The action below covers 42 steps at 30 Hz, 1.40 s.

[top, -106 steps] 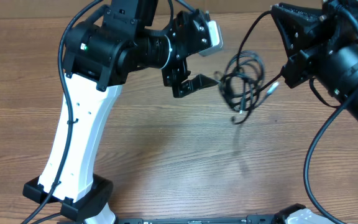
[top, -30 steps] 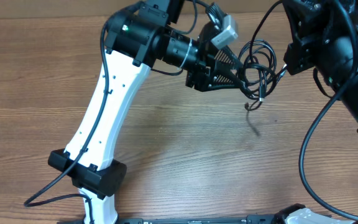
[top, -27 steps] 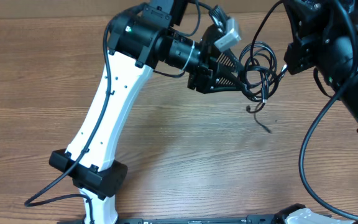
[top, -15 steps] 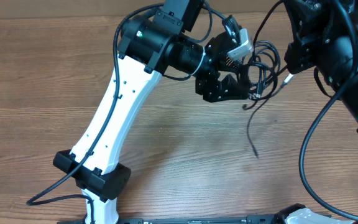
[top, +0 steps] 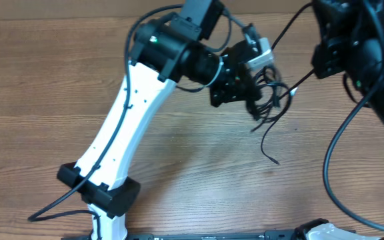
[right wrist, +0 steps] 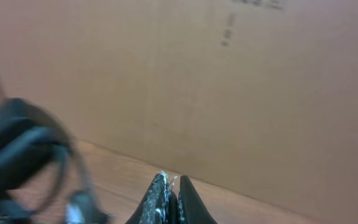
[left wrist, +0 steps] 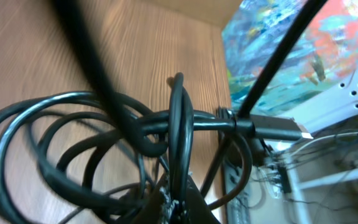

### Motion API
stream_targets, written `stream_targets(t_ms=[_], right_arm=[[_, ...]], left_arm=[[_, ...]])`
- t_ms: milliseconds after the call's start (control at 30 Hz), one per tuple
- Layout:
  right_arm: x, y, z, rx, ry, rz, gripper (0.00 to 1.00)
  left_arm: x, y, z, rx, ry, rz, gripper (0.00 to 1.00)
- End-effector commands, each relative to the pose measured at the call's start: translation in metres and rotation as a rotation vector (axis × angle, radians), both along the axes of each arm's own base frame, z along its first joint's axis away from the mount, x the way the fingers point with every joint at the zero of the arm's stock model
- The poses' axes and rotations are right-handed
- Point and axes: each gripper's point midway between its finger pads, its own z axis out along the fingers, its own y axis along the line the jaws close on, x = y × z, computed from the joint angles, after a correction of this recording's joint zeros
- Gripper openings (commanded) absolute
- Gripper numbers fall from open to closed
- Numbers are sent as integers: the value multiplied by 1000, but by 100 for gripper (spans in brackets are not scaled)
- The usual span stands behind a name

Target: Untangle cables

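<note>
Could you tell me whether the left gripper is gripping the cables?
Yes, the left gripper is pinched shut on a loop of the cables.

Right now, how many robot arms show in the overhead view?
2. The left arm reaches from the lower left up to the cables near top centre; the right arm is at the upper right, partly cut off by the frame edge.

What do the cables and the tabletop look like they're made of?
Cables: black rubbery or plastic jacket, smooth, slightly glossy, going by highlights along the loops. One plug looks like hard black plastic with a metal tip. Table: wood or wood-look laminate, matte, with visible grain; I cannot tell which.
</note>
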Motion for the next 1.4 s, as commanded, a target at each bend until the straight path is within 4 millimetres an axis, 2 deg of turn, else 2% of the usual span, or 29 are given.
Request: stream_targets(t_ms=[0, 200, 333, 433, 533, 667, 733, 767, 900, 1033, 1133, 1300, 1367], right_arm=[[6, -31, 9, 29, -27, -84, 4], [31, -100, 3, 119, -4, -215, 4], [45, -138, -11, 159, 43, -243, 4], [51, -153, -21, 201, 78, -243, 4], [57, -154, -25, 240, 95, -232, 4], [62, -131, -27, 249, 111, -144, 4], [69, -119, -23, 235, 90, -121, 4], [72, -121, -21, 227, 76, -138, 4], [78, -162, -17, 201, 35, -309, 4], [83, -214, -22, 205, 22, -425, 4], [86, -249, -31, 210, 28, -498, 4], [91, -289, -49, 223, 62, -577, 4], [95, -297, -55, 226, 71, -589, 4]], left_arm=[[-3, 60, 36, 70, -61, 218, 4], [-42, 157, 90, 71, -139, 527, 4], [-68, 195, 119, 21, -234, 685, 4], [-85, 207, 132, -1, -291, 737, 4], [-91, 208, 136, -12, -315, 741, 4], [-83, 207, 134, -7, -304, 741, 4], [-68, 209, 126, 20, -266, 764, 4], [-63, 213, 123, 38, -242, 805, 4], [-56, 247, 114, 141, -231, 1031, 4], [-67, 293, 121, 227, -315, 1292, 4], [-82, 322, 130, 247, -365, 1460, 4], [-106, 356, 144, 208, -395, 1696, 4], [-113, 368, 150, 187, -413, 1782, 4]])
